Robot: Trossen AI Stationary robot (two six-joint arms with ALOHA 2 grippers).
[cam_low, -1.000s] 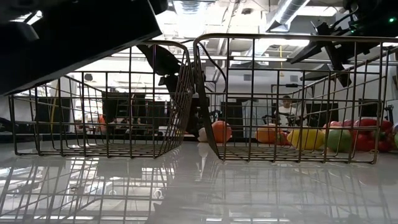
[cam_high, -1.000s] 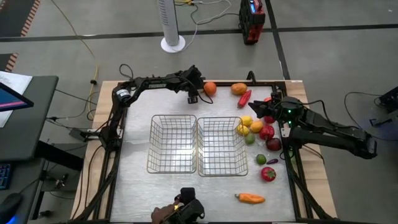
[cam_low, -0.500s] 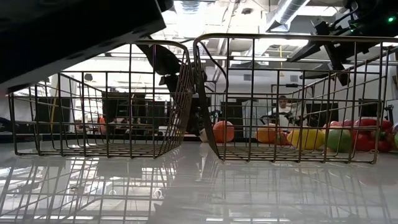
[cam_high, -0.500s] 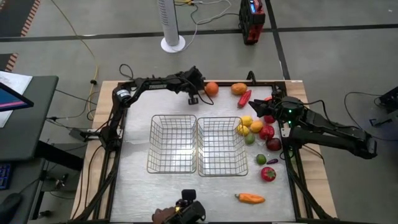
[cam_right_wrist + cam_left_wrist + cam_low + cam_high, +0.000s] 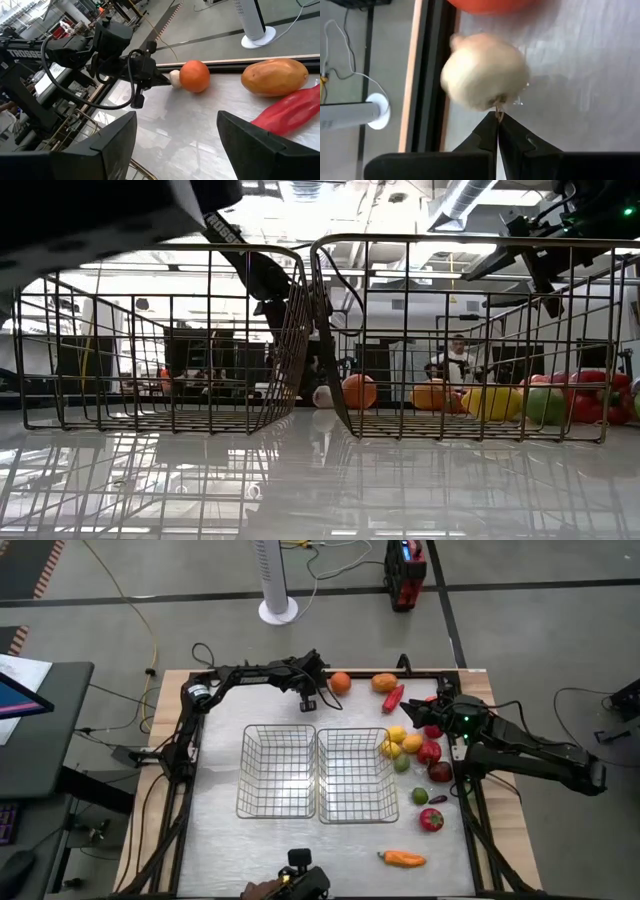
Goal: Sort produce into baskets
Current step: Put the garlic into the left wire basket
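Left gripper (image 5: 497,116) is pinched closed on the whitish bulb's (image 5: 485,70) stem tip, orange fruit (image 5: 341,682) just beyond. Thin hold, so lift slowly. Right gripper (image 5: 175,145) is parted, empty, over the pile. Count: two baskets (image 5: 277,771), both empty; roughly fifteen produce pieces outside.

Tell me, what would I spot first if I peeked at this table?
Two wire baskets sit side by side mid-table, with nothing in them. A bright heap of fruit lies beside the right-hand basket, under the right hand. At the far edge, the left hand is shut with its tips at a whitish bulb next to an orange ball.
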